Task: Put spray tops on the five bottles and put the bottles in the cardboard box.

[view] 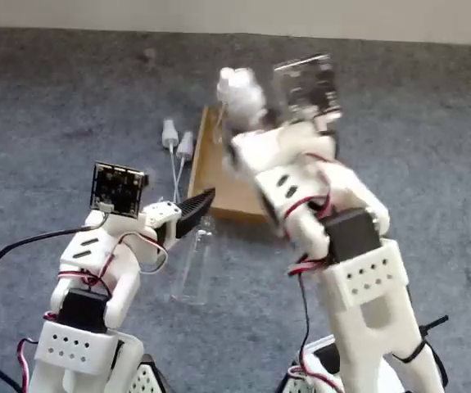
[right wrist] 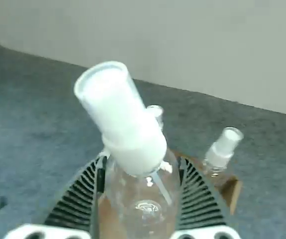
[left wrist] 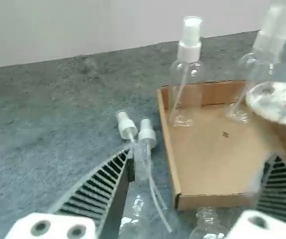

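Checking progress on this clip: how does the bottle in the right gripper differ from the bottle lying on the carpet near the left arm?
The held bottle in the right gripper wears a white spray top; the carpet bottle shows none. The held bottle is tilted above the cardboard box; the carpet bottle lies on its side, ungripped. Both are clear plastic.

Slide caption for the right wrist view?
Right gripper holds a clear bottle, white spray top on; another capped bottle sits in the cardboard box behind.
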Robot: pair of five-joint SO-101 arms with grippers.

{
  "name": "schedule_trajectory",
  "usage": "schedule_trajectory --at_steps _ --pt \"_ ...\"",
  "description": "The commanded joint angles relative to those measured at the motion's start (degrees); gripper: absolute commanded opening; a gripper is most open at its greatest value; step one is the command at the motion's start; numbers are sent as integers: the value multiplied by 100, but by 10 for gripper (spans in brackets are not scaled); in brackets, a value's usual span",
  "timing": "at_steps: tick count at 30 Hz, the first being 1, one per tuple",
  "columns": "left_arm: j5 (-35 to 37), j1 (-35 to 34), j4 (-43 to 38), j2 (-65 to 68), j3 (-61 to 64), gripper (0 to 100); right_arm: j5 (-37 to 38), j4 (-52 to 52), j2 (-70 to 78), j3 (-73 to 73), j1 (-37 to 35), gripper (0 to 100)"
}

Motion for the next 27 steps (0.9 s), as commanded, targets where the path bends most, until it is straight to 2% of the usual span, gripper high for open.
schedule_trajectory --at_steps 1,5,8,12,15,19,27 --pt "-44 -505 255 -66 -13 329 237 -760 127 233 532 5" --pt "-35 -1068 202 -84 409 329 229 -1508 593 655 673 5" --pt "-44 -1262 -141 -84 690 329 220 -2255 936 998 629 5" --pt "-62 -1323 -334 -84 787 271 220 -3292 1367 1385 277 5" --pt "-62 -1710 -334 -84 769 248 220 -3855 1736 1446 -57 5" --pt "-62 -2167 -343 -84 963 248 220 -4136 2360 1411 -312 5" --pt "-53 -2185 -343 -84 1059 248 220 -4787 3187 1393 -444 5"
